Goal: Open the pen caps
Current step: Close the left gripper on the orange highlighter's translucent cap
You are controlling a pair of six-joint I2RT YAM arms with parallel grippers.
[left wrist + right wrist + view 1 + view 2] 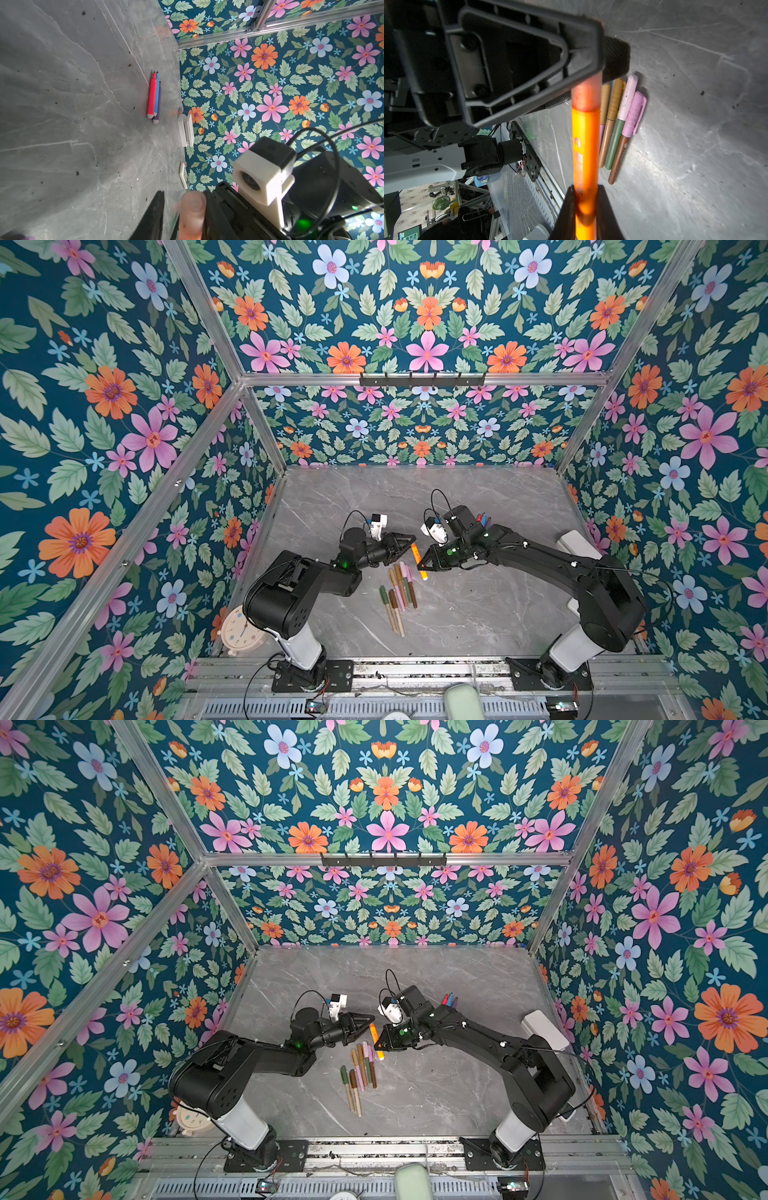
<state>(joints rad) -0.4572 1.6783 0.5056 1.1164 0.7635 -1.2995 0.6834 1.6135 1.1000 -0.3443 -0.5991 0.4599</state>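
1. Orange pen [585, 145] pinched at the barrel by right claw [585, 207], held above the table [478, 605].
2. Uncapping step: left claw [182, 209] spread around the cap [192, 205], seemingly not gripping yet.
3. Next: squeeze cap, pull straight off along the barrel.

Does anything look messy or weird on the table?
Yes, a bit: small black specks are scattered over the grey marble tabletop, like crumbs or dirt. And the pale pink pen cap among the pens lying on the table has dark smudges on it. Nothing looks spilled or broken.
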